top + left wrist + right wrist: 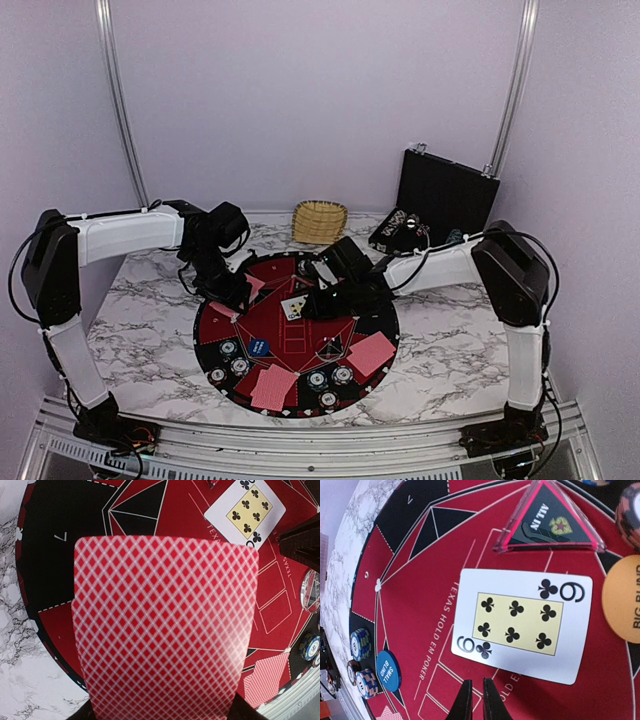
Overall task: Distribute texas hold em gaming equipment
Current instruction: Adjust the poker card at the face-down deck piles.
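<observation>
While the red-backed playing card (165, 630) hangs pinched in the left tool (162, 716) over the poker mat (50, 580) near segment 7, dealing looks like the step in hand. The next move calls for lowering and releasing it there. The right tool (478, 702), nearly pressed together and empty, hovers beside the six of clubs (522, 625).

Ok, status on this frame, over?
Left gripper shut on red-backed playing card, over the round black-and-red mat. Right gripper nearly shut, empty, at face-up six of clubs card. Nothing visibly in the way.
</observation>
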`<state>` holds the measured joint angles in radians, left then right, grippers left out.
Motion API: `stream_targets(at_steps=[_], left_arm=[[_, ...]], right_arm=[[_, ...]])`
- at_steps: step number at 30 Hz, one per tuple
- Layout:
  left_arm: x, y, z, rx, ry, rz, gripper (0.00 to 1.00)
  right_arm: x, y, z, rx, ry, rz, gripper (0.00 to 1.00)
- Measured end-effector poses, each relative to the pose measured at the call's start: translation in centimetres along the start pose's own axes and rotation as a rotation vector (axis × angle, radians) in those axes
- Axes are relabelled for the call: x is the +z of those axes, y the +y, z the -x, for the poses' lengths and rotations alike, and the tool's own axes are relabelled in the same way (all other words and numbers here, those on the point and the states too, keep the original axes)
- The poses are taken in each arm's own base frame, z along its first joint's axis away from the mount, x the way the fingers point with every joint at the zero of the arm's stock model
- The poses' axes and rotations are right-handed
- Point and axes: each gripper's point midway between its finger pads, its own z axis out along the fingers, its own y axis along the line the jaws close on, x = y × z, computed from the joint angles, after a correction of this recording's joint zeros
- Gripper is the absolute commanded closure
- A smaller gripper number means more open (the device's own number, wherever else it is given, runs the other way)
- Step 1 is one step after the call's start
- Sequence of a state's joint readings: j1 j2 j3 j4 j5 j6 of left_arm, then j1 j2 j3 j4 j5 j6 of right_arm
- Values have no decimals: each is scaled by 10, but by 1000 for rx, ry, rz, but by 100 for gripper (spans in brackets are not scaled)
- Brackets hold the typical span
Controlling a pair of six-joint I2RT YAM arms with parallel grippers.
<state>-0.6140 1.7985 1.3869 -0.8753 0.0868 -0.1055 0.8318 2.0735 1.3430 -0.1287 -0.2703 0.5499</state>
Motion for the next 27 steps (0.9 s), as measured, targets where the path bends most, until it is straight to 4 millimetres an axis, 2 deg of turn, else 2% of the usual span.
stream_targets(at_steps=[6,27], left_arm=[[0,0,0,0,-1,-1,54],[-5,-1,1,2,-19,-4,54]], right_arm=[[12,-9,-9,9,26,-15,93],[36,-6,27,-7,-53,-32,93]])
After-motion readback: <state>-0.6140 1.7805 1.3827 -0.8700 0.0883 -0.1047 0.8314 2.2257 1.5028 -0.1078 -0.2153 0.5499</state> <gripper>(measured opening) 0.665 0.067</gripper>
